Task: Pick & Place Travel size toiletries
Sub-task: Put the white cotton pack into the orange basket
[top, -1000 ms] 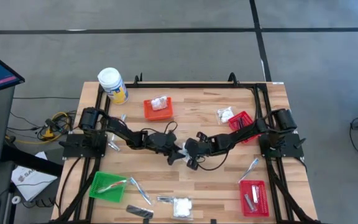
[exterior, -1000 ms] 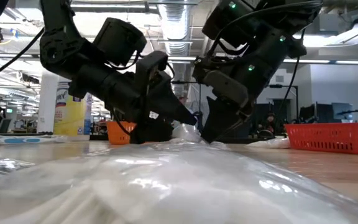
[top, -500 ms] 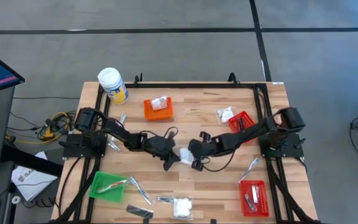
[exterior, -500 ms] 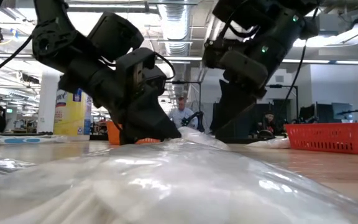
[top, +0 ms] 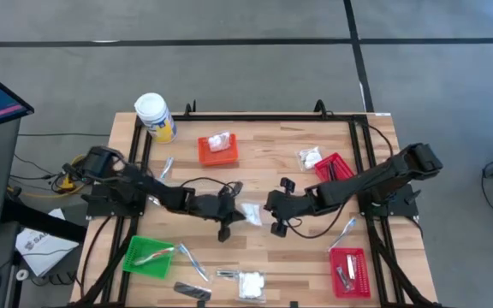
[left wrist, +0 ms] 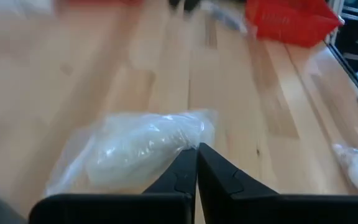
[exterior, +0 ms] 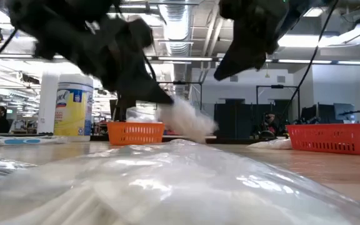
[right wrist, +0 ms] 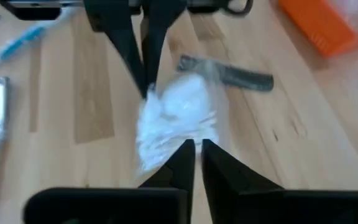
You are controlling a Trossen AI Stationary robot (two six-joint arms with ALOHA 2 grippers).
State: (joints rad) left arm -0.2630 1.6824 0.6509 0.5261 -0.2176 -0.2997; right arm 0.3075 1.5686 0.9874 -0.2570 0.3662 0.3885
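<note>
Packet (top: 251, 213), white and clear-wrapped, mid-table: now hanging from the left gripper (top: 236, 215), whose jaws have just clamped on it; right gripper (top: 272, 208) easing its jaws apart and backing off, handover completing

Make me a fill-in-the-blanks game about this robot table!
1. The left end effector is pinching a clear-wrapped white ____.
2. The basket near the white-lidded jar is colored ____.
3. The number of red baskets on the table's right side is ____.

Missing words: packet; orange; two
</note>
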